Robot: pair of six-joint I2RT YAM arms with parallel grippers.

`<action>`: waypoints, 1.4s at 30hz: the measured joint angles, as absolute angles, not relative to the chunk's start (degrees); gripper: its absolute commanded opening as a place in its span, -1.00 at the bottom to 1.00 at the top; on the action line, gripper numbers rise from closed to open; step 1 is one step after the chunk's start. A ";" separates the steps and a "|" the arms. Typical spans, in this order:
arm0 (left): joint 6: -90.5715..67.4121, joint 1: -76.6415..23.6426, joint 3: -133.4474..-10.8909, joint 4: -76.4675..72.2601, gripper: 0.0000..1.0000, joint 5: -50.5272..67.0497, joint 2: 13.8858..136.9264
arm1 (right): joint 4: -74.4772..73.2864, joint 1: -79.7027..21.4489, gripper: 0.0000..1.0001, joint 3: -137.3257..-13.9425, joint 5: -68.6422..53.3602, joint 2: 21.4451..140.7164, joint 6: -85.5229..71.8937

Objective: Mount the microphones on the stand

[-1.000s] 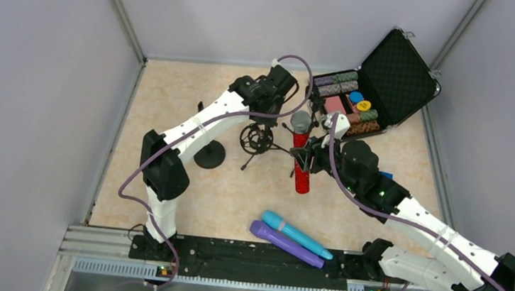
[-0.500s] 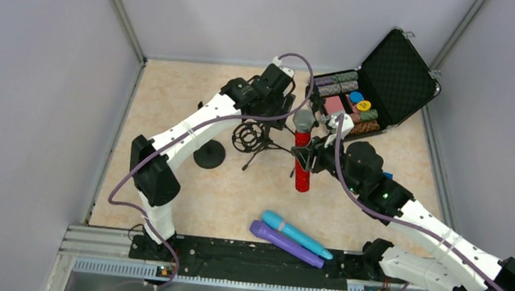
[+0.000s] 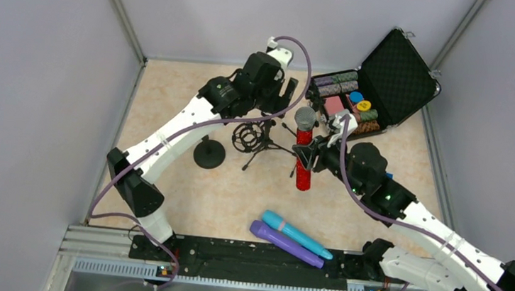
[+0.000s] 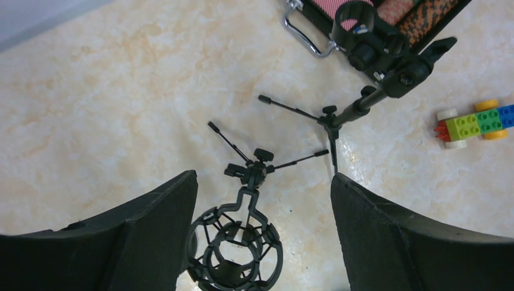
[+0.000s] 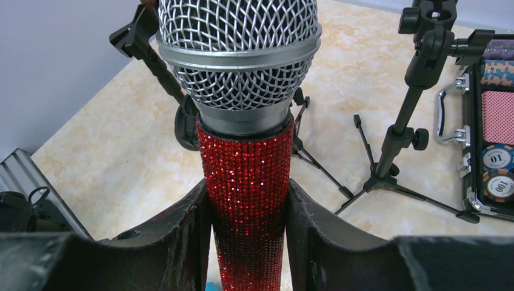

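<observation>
My right gripper (image 3: 305, 156) (image 5: 247, 195) is shut on the glittery red microphone (image 3: 302, 171) (image 5: 245, 170), holding it upright with its silver mesh head (image 5: 238, 54) on top. My left gripper (image 3: 274, 94) (image 4: 263, 182) hangs open above a black tripod stand with a ring shock mount (image 3: 247, 137) (image 4: 237, 248), touching nothing. A second tripod stand with a clip holder (image 4: 363, 33) (image 5: 418, 73) stands beside it. The light blue microphone (image 3: 296, 234) and the purple microphone (image 3: 285, 243) lie side by side near the front rail.
An open black case of poker chips (image 3: 392, 76) sits at the back right, its handle (image 4: 303, 30) close to the clip stand. A multicoloured block train (image 4: 473, 123) lies to the right of the stands. A round black base (image 3: 209, 154) rests to the left.
The left gripper opened, let go of the shock-mount stand and lifted back from it. The right gripper still holds the red microphone, shifted slightly.
</observation>
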State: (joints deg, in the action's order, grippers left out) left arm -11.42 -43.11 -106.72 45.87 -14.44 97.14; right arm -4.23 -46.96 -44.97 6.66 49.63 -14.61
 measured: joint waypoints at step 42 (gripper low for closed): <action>-30.59 8.43 -72.47 25.04 0.94 27.90 69.73 | 6.90 -46.96 -1.00 -55.64 -3.55 68.16 -14.68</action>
